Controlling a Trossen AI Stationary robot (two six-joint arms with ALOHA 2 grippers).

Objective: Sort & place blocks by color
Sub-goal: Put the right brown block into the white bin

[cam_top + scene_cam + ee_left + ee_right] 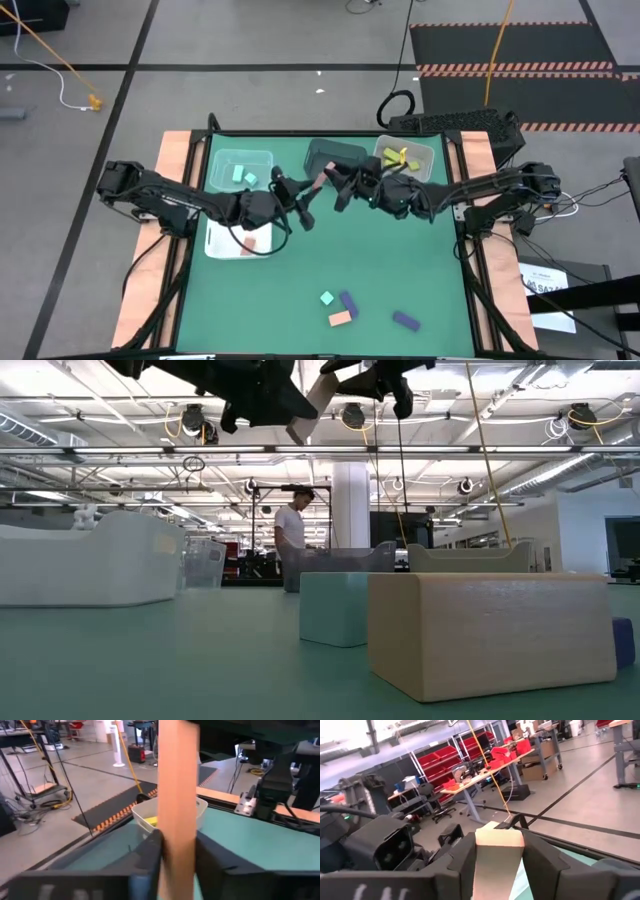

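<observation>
Green worktop (pixel 380 270) fills the middle of a big workshop, and both arms meet high above its far half. Both sets of jaws pinch the same long salmon-orange bar (pixel 318 183), one at each end. The left gripper (pixel 300 200) holds the end nearer the white tray (pixel 222 245). The right gripper (pixel 345 185) holds the end nearer the dark bin (pixel 330 153). The bar's long side runs straight from one set of jaws to the other, so it looks like a hand-over in the air. I think one set of jaws must let go next.

Just past the right jaws sits a light grey bin with yellow-green blocks (pixel 396 157). Past the left jaws, a clear bin holds mint-teal blocks (pixel 243 176). A salmon piece (pixel 248 243) lies on the tray, below and behind the left jaws.

Well away, near the front edge, wait a mint cube (pixel 327 298), a salmon block (pixel 341 319) and two purple blocks (pixel 405 320). Lots of bare green lies between.
</observation>
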